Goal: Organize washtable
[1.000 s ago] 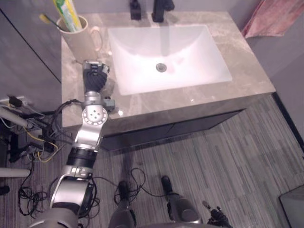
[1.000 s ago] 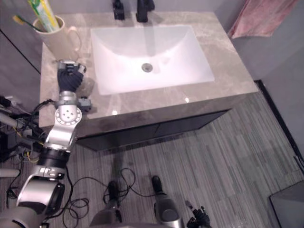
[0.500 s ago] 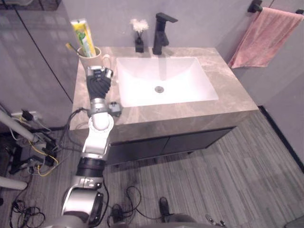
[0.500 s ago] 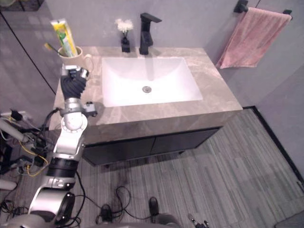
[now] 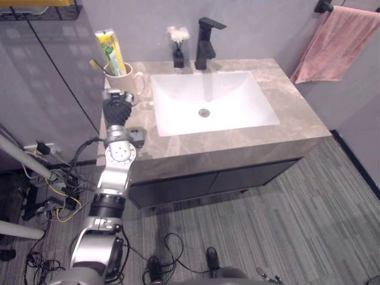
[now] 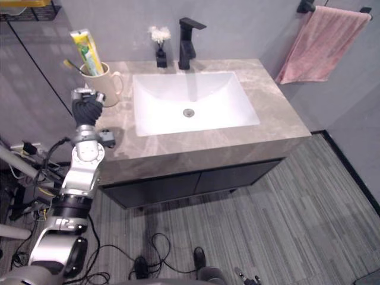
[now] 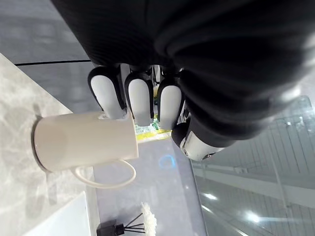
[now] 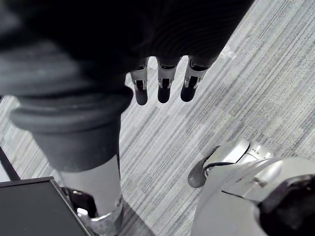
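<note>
1. Left hand [image 5: 117, 105]: over the near left corner of the washtable [image 5: 285, 127], fingers [image 7: 140, 98] curled closed with the thumb near them. It has hold of nothing.
2. Mug [image 5: 126, 76]: cream, upright on the stone top, just past the left hand's fingertips, its handle turned to the basin side. Whether the fingertips touch its rim cannot be told from the wrist view.
3. Toothpaste tube [image 5: 111, 52]: yellow-green, standing upright in the mug.
4. Toothbrush [image 5: 97, 64]: leaning in the same mug, on the side away from the basin.
5. Basin [image 5: 211, 101]: white, sunk in the top, to the right of the left hand.
6. Tap [image 5: 206, 43]: black, behind the basin, well beyond the hand.
7. Small vase [image 5: 178, 47]: black with white flowers, just beside the tap.
8. Towel [image 5: 332, 41]: pink, hanging on the wall, far to the right.
9. Right hand [image 8: 162, 83]: low over the striped floor, fingers straight and relaxed, holding nothing.
</note>
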You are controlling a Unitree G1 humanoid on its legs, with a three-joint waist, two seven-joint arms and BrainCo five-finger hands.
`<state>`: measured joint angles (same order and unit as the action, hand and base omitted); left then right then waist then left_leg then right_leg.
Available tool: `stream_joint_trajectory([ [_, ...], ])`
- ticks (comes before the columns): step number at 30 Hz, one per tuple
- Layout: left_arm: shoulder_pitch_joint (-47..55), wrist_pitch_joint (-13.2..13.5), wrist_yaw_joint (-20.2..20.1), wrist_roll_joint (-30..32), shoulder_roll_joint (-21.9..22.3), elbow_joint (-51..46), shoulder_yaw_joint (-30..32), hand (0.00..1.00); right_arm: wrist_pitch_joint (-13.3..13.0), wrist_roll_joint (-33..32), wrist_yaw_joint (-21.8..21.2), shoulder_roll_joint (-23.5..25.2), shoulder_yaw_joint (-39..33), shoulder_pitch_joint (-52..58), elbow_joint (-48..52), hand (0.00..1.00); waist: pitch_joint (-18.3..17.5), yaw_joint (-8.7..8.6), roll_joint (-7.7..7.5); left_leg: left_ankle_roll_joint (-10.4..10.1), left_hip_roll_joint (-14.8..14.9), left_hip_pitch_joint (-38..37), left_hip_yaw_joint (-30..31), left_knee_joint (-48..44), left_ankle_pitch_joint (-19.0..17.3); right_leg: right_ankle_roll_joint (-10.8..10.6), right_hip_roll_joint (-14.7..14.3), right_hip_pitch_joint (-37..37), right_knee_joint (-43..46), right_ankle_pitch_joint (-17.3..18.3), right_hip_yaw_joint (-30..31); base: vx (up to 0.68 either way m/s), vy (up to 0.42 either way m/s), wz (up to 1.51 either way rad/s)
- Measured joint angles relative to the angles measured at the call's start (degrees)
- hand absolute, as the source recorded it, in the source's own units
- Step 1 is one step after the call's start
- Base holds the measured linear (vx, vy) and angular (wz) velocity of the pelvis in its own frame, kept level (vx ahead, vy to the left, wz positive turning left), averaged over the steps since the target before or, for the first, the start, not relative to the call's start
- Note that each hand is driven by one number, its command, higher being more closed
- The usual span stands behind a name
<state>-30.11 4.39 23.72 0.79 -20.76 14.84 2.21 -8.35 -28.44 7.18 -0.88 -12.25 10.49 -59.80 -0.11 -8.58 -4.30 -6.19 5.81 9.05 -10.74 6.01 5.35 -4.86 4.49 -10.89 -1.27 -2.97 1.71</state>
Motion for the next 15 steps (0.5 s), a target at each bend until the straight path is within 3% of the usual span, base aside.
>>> stream_joint_trajectory([
  [3, 3.04, 0.51, -0.02, -0.01, -1.44, -2.47, 0.88, 1.0, 0.0, -0.06, 0.02, 0.08, -1.38, -0.06, -0.17, 0.0, 0.17, 0.02, 0.14, -0.18, -0.01, -1.31, 0.74, 0.01, -0.42, 0.52, -0.01, 1.55, -0.2, 0.36, -0.37, 0.07, 0.017, 0.05],
  [7, 11.95, 2.61, -0.07, -0.02, -1.65, -13.28, 5.12, 1.0, -0.17, -0.31, 0.04, 0.01, -3.21, 0.0, -1.59, 0.0, 0.38, 0.34, 0.63, -0.04, 0.2, -1.83, 2.47, 0.03, -0.6, 0.69, -0.17, 2.87, 0.19, 1.37, -1.58, 0.03, 0.009, 0.18],
  [13, 24.72, 4.86, 0.34, -0.07, 1.04, -19.81, 12.8, 1.0, -0.13, -1.65, 0.11, 0.07, -4.86, 1.35, -2.35, 0.0, 0.37, 3.41, 0.97, -0.06, 0.49, -3.69, 2.95, 0.04, -0.64, 0.81, -0.5, 4.82, 0.9, 1.64, -1.94, 0.0, 0.002, 0.06],
  [15, 29.38, 4.86, 0.33, -0.09, 1.8, -19.64, 14.43, 1.0, -0.22, -2.98, 0.09, 0.16, -4.82, 1.27, -1.81, 0.0, 0.33, 3.56, 1.13, 0.18, 0.48, -4.77, 3.13, 0.04, -0.93, 1.33, -0.44, 5.73, 1.67, 2.82, -2.47, -0.06, 0.0, 0.12],
])
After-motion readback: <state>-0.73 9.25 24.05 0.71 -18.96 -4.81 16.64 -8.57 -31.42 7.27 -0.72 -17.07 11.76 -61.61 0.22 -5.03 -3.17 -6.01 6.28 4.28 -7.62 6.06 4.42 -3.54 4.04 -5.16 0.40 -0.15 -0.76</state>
